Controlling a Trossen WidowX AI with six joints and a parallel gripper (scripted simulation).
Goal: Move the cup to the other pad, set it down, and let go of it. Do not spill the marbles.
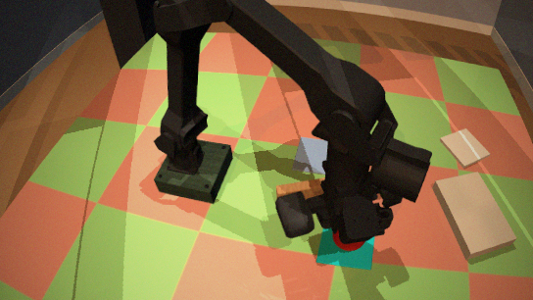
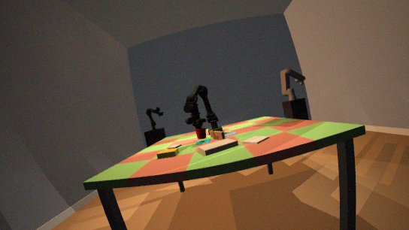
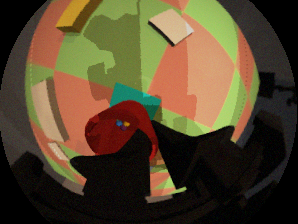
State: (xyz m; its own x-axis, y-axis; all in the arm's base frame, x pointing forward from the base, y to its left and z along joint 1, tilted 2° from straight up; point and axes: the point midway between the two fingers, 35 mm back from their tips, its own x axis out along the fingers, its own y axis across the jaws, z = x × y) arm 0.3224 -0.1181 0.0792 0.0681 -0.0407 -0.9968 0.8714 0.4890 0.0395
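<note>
The red cup (image 1: 349, 243) (image 2: 201, 134) (image 3: 102, 136) is held over the back part of the teal pad (image 1: 360, 261) (image 2: 203, 141) (image 3: 125, 94). In the exterior view a small gap shows between the cup's base and the pad. The cup looks about upright there. Several marbles (image 3: 122, 125) lie inside it in the wrist view. My gripper (image 2: 199, 127) (image 3: 148, 124) is shut on the cup's wall; in the top view the arm hides the fingers. The grey-blue pad (image 1: 310, 156) (image 2: 230, 134) lies farther back, partly behind the arm in the top view, with no cup on it.
A low wooden barrier (image 1: 294, 188) (image 2: 216, 134) stands between the two pads. A large tan block (image 1: 475, 216) (image 2: 219, 146) and a thin tile (image 1: 464, 147) (image 2: 256, 140) lie off to one side. A yellow block (image 2: 168, 153) (image 3: 77, 16) and a pale tile (image 2: 174, 146) (image 3: 170, 26) lie beyond the teal pad.
</note>
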